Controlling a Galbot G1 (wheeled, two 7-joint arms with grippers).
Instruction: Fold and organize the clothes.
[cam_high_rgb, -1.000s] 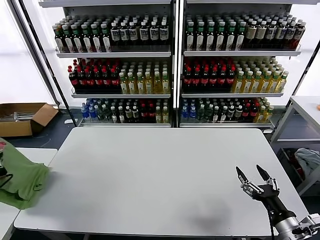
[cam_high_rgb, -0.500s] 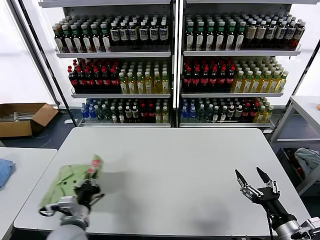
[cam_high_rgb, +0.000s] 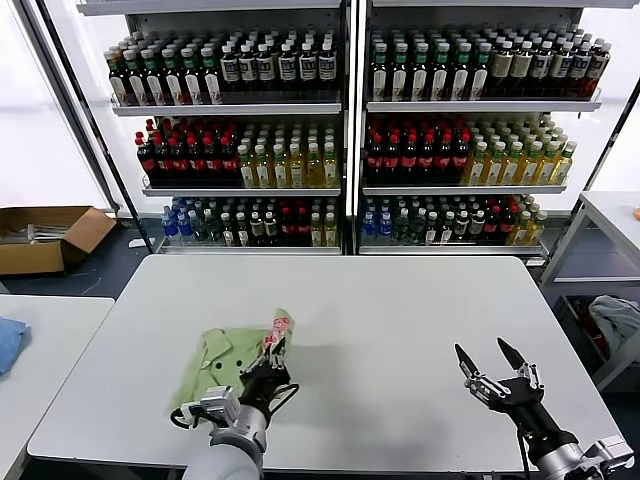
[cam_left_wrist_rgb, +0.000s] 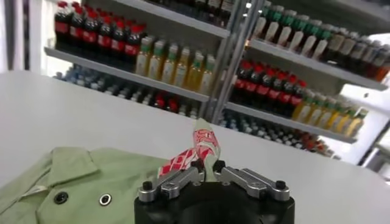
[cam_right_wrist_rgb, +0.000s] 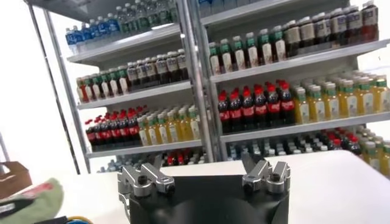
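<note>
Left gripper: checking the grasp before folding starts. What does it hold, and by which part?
The left gripper pinches the light green collared shirt by its raised red-and-white checkered patch.

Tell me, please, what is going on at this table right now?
The robot is handling a light green collared shirt on the white table. Its left end effector is shut on a pinch of the fabric by the red-and-white checkered logo, lifting that part while the rest lies crumpled on the table. The right end effector hovers open over the table's right side, holding nothing.
</note>
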